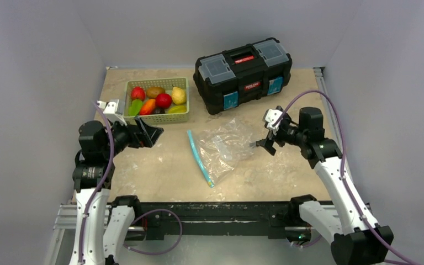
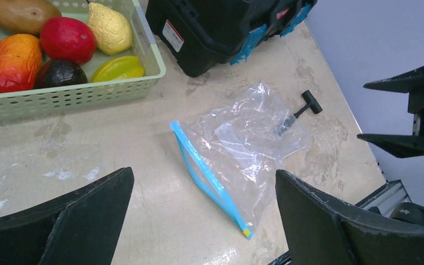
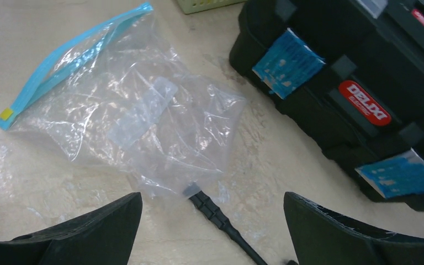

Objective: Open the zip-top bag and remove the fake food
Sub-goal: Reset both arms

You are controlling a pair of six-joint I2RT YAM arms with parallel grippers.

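The zip-top bag (image 1: 223,149) (image 2: 248,138) (image 3: 138,110) lies flat and crumpled mid-table, its teal zip strip (image 1: 200,157) toward the left. No coloured pieces show through the plastic. The fake food (image 1: 157,99) (image 2: 66,38) sits in the green basket (image 1: 157,117) (image 2: 61,96) at the back left. My left gripper (image 1: 152,132) (image 2: 204,174) hovers open, left of the bag and in front of the basket. Just right of the bag, my right gripper (image 1: 268,144) (image 3: 213,194) is open above the table. Neither holds anything.
A black hammer (image 2: 303,107) (image 3: 221,218) lies at the bag's right edge, its handle end covered by the plastic. A black toolbox (image 1: 243,72) (image 3: 353,83) stands at the back, right of the basket. Grey walls enclose the table on three sides.
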